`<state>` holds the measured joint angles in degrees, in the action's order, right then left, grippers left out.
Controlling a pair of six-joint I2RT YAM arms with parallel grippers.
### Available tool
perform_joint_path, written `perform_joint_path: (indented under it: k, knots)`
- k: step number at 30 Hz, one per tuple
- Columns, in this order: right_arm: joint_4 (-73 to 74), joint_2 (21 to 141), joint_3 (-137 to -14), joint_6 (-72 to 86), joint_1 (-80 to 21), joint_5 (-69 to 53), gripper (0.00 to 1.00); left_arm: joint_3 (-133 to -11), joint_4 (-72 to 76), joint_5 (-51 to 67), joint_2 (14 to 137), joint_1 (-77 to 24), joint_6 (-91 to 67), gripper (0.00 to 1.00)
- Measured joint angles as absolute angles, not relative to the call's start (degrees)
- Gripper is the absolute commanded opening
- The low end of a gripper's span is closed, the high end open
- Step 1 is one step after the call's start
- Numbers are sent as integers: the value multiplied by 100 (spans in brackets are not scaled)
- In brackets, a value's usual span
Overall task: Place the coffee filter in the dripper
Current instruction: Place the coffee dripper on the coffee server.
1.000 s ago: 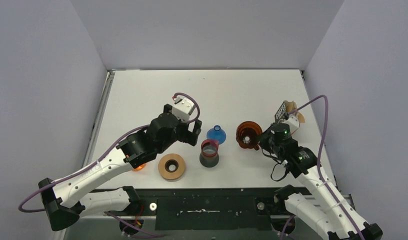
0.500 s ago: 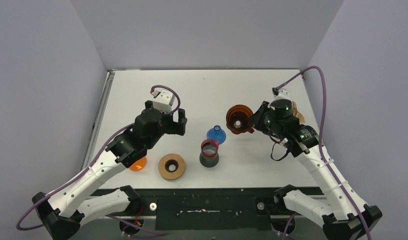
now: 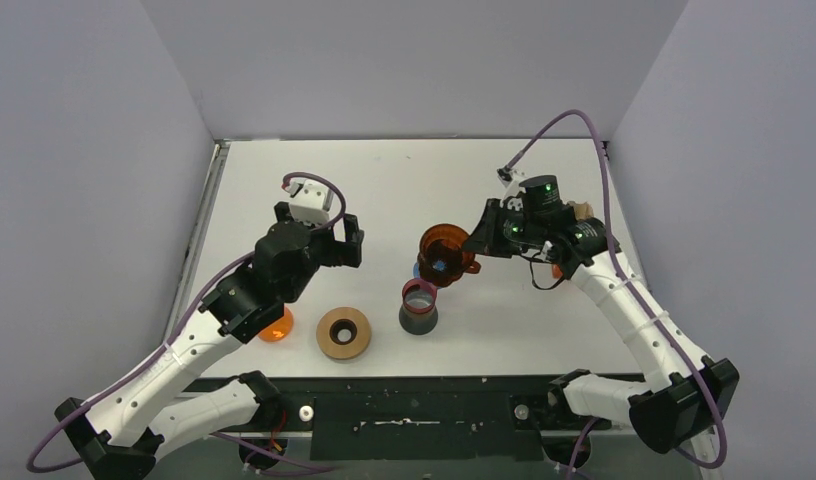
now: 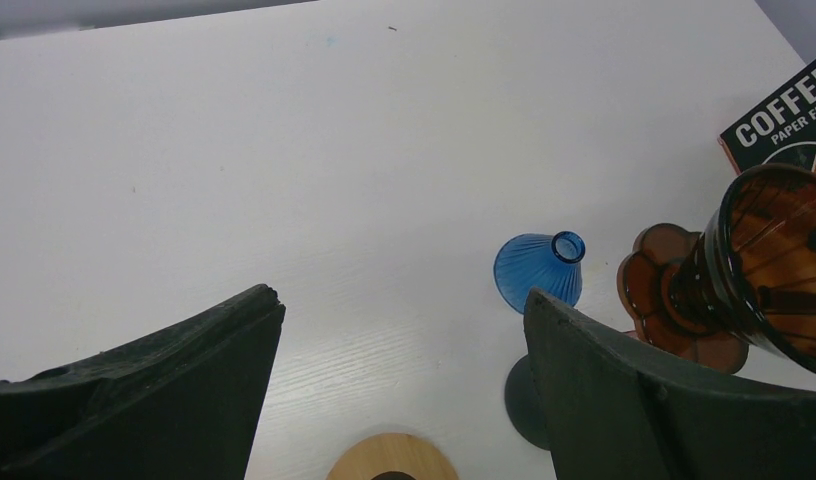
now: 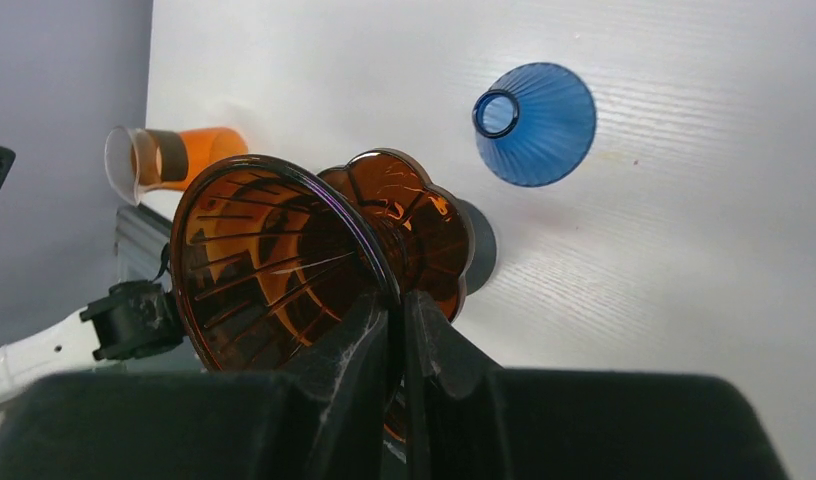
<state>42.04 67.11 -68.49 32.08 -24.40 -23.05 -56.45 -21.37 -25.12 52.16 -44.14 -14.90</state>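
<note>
My right gripper [image 5: 396,310] is shut on the rim of the amber glass dripper [image 5: 284,260]. It holds the dripper tilted in the air, above the blue funnel [image 3: 431,270] near the table's middle. In the top view the dripper [image 3: 444,250] hangs left of the right gripper [image 3: 472,243]. The coffee filter box [image 4: 784,115], black with white lettering, shows at the right edge of the left wrist view. In the top view only a tan bit of the filter pack [image 3: 582,211] peeks out behind the right arm. My left gripper [image 3: 319,230] is open and empty, left of the dripper.
A grey cup with a pink rim [image 3: 419,306] stands just in front of the blue funnel. A wooden ring [image 3: 343,332] lies to its left. Beside the ring, an orange cup [image 3: 276,326] lies under the left arm. Walls close the table on three sides.
The right arm has lifted the dripper off the table and carried it left, over the blue funnel. The left arm has drawn back to the left, still open.
</note>
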Motion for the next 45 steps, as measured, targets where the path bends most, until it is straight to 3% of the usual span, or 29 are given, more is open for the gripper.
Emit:
perform_joint_path:
  k: [10,45]
  knots:
    - [4342,7194,-6995,3081,-2886,-3030,0,-5561,-2104,-2580,5157,-4410,-1496,88]
    - [4644,7765,-7212,2967,-3625,-2346,0,-5561,-2078,-2569,5133,-4407,-1544,88]
